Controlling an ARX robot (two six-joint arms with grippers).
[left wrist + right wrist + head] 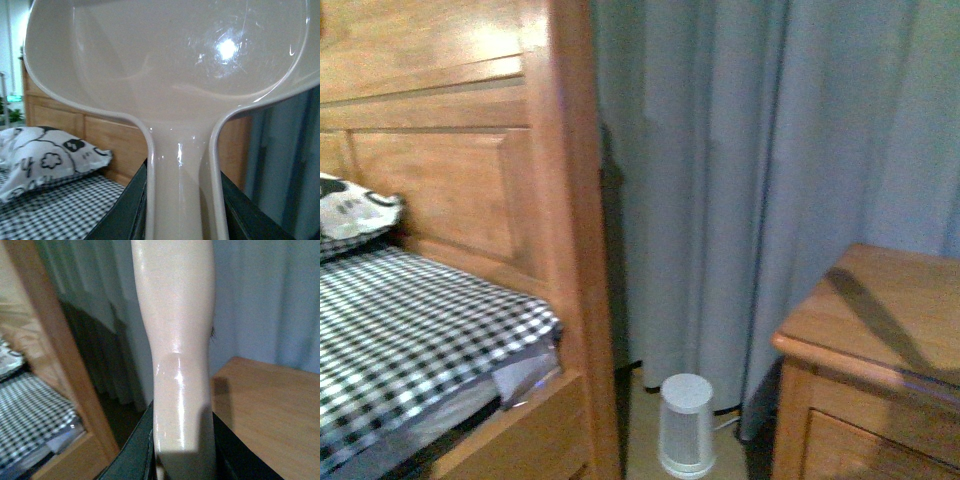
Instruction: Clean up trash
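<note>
The trash is out of view in every frame. In the left wrist view my left gripper [184, 220] is shut on the handle of the pale beige dustpan [165, 60], whose wide scoop fills the upper part of the picture and holds nothing I can see. In the right wrist view my right gripper [182, 460] is shut on the pale handle of the brush [175, 315]; a few dark bristles peek out at its edge. Neither arm shows in the front view.
A wooden bed [550, 200] with a checked sheet [410, 320] and a patterned pillow [45, 155] stands on the left. Grey curtains [770, 150] hang behind. A wooden nightstand [880, 320] is on the right, and a small white cylinder [686, 425] sits on the floor between them.
</note>
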